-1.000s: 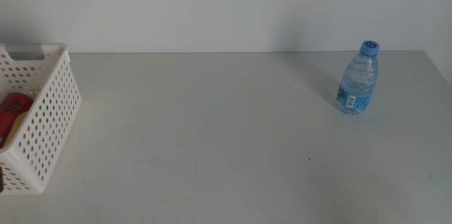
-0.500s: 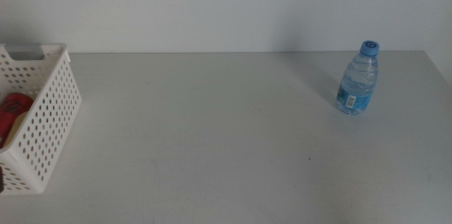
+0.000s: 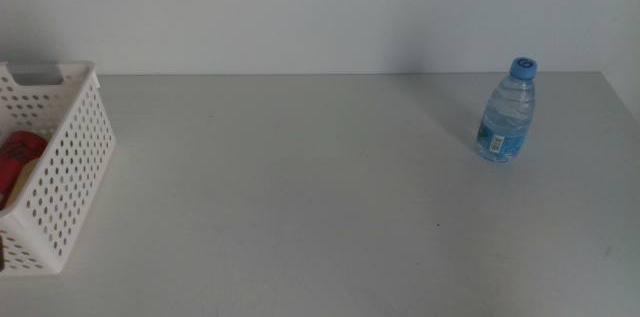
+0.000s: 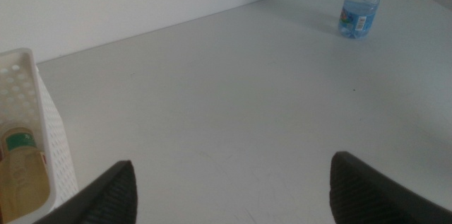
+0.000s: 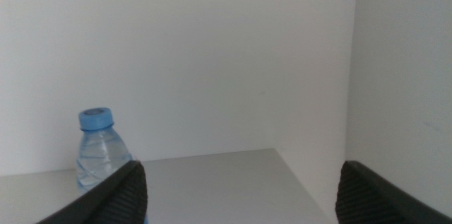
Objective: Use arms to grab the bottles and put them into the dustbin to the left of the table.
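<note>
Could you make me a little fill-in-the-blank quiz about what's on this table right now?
1. The water bottle has a ____ cap.
2. The water bottle stands ____ on the table.
3. The red can lies inside the white ____.
4. The left gripper and right gripper both have their jaws ____.

Missing words: blue; upright; basket; open

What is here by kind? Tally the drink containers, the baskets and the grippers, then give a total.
Water bottle, standing on the table: 1
Yellow drink bottle, lying in the basket: 1
Red can, in the basket: 1
White basket: 1
Grippers: 2, left gripper, right gripper, both with jaws open
Total: 6
</note>
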`<state>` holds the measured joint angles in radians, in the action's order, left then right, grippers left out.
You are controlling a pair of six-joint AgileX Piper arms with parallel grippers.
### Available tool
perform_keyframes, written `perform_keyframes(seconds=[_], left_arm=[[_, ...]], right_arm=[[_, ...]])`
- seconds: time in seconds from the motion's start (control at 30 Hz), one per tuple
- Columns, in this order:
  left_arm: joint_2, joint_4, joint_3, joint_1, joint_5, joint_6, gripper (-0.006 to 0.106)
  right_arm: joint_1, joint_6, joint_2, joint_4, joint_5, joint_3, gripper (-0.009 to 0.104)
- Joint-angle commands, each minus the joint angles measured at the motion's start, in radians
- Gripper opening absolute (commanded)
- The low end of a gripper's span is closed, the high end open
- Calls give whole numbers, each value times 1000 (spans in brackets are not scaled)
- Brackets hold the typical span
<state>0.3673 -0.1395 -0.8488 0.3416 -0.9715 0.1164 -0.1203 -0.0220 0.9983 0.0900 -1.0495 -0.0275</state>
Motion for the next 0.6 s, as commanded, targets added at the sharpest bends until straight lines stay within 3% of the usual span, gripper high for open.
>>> perform_keyframes(seconds=[0.0,0.1,0.27,0.33,0.47,0.57], left_arm=[[12,-6,-26,7,73,-14,94],[12,-6,-26,7,73,-14,94],[12,-4,-26,7,73,-14,94],[12,-4,-26,7,73,-14,94],[12,-4,-26,7,73,-14,94],[12,-4,-26,7,73,-14,94]], right_arm=[[1,139,90,-63,-204,9,94],[1,256,202,-90,-288,9,94],[1,345,349,-105,-286,25,94],[1,339,390,-150,-286,44,94],[1,267,435,-306,-283,123,94],[1,229,453,-355,-272,196,94]])
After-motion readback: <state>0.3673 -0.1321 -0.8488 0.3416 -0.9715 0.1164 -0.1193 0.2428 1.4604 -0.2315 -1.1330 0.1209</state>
